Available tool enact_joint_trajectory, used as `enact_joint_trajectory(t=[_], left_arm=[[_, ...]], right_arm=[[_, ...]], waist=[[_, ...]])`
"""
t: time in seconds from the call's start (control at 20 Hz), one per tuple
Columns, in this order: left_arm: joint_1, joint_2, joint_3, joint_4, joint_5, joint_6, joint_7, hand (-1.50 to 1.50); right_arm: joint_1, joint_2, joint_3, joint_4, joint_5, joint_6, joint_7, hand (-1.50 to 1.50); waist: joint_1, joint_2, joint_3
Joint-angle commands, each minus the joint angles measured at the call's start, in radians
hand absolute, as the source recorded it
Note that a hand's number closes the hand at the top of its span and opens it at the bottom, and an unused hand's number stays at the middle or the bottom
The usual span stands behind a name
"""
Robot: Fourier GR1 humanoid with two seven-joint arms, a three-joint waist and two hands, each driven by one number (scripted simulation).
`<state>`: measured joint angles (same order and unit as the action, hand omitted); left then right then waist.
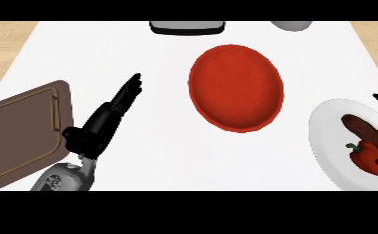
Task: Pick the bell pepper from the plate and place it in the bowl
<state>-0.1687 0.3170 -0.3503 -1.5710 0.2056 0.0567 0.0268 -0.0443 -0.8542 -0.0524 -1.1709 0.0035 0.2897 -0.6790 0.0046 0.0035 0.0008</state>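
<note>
Bell pepper [363,154]: red, green-stemmed, lying on the white plate [325,138] at the right edge, a second dark reddish-brown item [360,125] beside it on the same plate. Red bowl [236,88]: centre of the white counter [162,143], between plate and left hand, holding nothing visible. Left hand [111,113]: lower left, fingers straight and released, pointing up the counter, grasping nothing, well apart from the pepper with the bowl between. Brown cutting board [29,128]: left edge, beside the hand. Right hand: only a fingertip seen, at the right edge.
</note>
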Motion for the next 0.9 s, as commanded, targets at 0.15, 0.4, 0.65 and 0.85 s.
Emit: enact_joint_trajectory(t=[0.15,0.4,0.65,0.85], left_arm=[[-0.014,-0.031,-0.024,0.005,-0.014,-0.002,0.010,0.00],[0.001,-0.030,-0.023,0.004,-0.022,-0.005,0.003,0.00],[-0.029,-0.028,0.025,0.032,-0.009,-0.019,0.023,0.00],[0.056,-0.059,-0.018,-0.030,-0.059,0.008,0.012,0.00]], right_arm=[[-0.065,-0.231,0.106,-0.022,0.285,-0.004,0.128,-1.50],[-0.067,-0.370,0.229,-0.121,0.365,0.233,0.253,-1.50],[-0.095,-0.344,0.263,-0.267,0.343,0.396,0.444,-1.50],[-0.072,-0.274,0.277,-0.318,0.364,0.438,0.534,-1.50]], waist=[[0.020,0.002,-0.003],[0.017,-0.001,-0.005],[-0.007,-0.005,-0.003],[-0.007,-0.006,-0.001]])
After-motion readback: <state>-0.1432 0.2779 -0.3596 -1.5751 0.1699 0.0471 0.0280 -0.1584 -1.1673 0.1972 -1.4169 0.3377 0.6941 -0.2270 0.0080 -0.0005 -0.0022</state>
